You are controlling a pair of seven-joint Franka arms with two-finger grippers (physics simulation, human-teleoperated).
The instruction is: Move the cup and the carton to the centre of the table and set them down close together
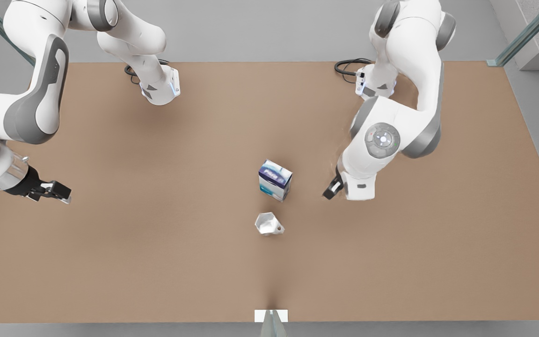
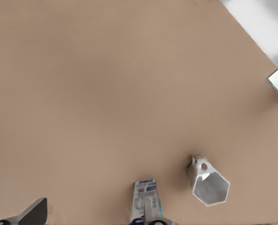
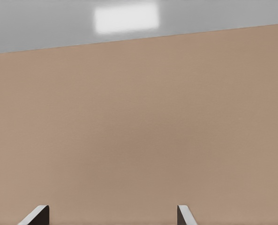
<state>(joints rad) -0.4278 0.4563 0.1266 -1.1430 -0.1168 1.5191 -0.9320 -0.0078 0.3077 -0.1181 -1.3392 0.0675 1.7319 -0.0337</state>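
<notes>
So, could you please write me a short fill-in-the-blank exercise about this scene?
1. The carton and cup rest on a ___ table.
2. The cup is ___ than the carton.
3. The left claw hovers nearest the ___.
4. The right claw waits at the front view's left, fingers ___.
Missing words: brown; smaller; carton; open.

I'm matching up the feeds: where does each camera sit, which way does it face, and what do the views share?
Front view: high above the table, looking down on both arms, the carton and the cup.
Left wrist view: rides the arm at the front view's right, left gripper beside the carton; looks down at carton and cup past its open fingers.
Right wrist view: rides the other arm, right gripper; faces across the tabletop to a far edge, open fingers showing.
Shared: front and left wrist views both show carton and cup.
</notes>
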